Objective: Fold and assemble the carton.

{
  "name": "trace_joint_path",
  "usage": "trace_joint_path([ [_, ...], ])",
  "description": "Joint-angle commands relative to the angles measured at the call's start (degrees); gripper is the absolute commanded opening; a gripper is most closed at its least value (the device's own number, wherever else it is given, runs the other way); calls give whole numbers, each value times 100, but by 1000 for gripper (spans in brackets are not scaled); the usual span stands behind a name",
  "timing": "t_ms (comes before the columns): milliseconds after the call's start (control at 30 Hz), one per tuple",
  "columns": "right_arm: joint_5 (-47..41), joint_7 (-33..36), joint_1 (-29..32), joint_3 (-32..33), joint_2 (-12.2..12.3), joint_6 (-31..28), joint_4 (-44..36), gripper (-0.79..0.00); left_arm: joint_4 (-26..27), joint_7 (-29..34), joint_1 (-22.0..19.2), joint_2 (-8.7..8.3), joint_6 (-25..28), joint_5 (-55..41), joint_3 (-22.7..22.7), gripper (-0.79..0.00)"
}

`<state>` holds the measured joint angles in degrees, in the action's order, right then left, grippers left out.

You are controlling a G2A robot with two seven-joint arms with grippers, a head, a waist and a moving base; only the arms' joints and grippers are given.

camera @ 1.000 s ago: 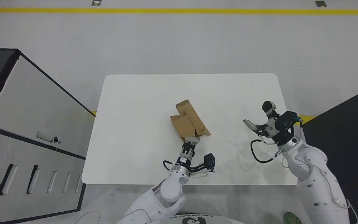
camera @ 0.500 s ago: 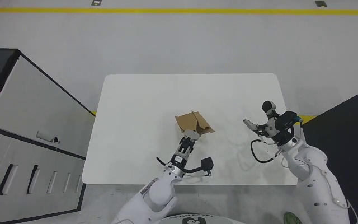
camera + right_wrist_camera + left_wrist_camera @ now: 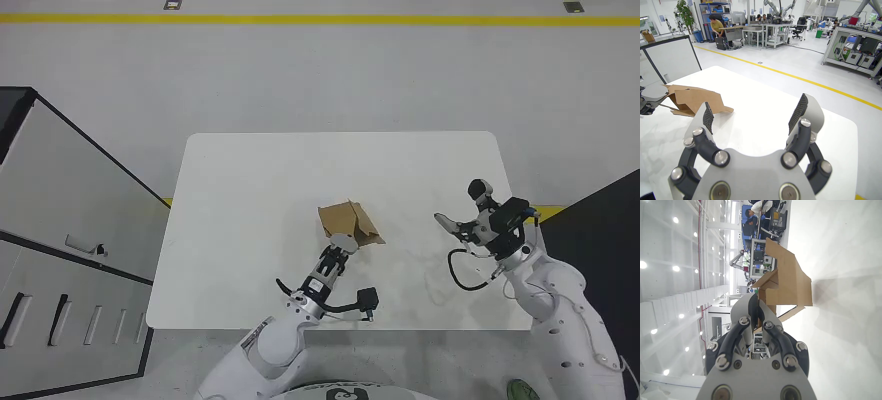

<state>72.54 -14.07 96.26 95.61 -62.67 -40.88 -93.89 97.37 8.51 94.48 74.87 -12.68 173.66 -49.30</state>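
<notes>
Two arms stand unequally placed: the left gripper (image 3: 341,243) is clamped on the near edge of the half-folded brown cardboard carton (image 3: 350,220), which lies mid-table with its long axis crosswise, while the right gripper (image 3: 460,208) hangs with jaws spread, well apart near the right edge. The smooth white table (image 3: 250,200) would likely let the carton slide; grey floor (image 3: 400,80) and a yellow line (image 3: 320,19) lie beyond.

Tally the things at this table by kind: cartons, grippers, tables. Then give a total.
carton: 1
grippers: 2, the left gripper and the right gripper
table: 1
Total: 4
</notes>
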Motion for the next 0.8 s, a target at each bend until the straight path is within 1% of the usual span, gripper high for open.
trace_joint_path([
  [0, 272, -118, -5, 48, 29, -204, -37, 0, -3, -219, -32, -24, 30, 104, -41, -785],
  [33, 450, -186, -17, 82, 49, -323, -41, 0, -20, -331, -55, -48, 55, 234, -88, -785],
  [133, 807, -446, -67, 179, 101, -633, 42, 0, -35, -722, -149, -162, 26, 234, -200, -785],
  [233, 1225, -732, -149, 258, 165, -1007, 138, 0, -56, -1273, -311, -357, -139, 234, -260, -785],
  [300, 1433, -851, -199, 285, 201, -1225, 193, 0, -57, -1470, -353, -457, -249, 234, -302, -785],
  [400, 1582, -1148, -296, 257, 259, -1712, 330, 0, -57, -1849, -450, -639, -338, 234, -360, -785],
  [433, 1582, -1148, -296, 257, 259, -1712, 330, 0, -49, -2047, -492, -715, -358, 234, -351, -785],
  [633, 1582, -1148, -296, 257, 259, -1712, 330, 0, -52, -2063, -498, -732, -350, 234, -355, -785],
  [700, 1427, -1160, -285, 215, 248, -1690, 393, 0, -54, -2063, -499, -732, -343, 227, -355, -785],
  [767, 1329, -947, -403, 123, 270, -1712, 529, 0, -102, -2205, -551, -736, -360, 88, -393, -785],
])
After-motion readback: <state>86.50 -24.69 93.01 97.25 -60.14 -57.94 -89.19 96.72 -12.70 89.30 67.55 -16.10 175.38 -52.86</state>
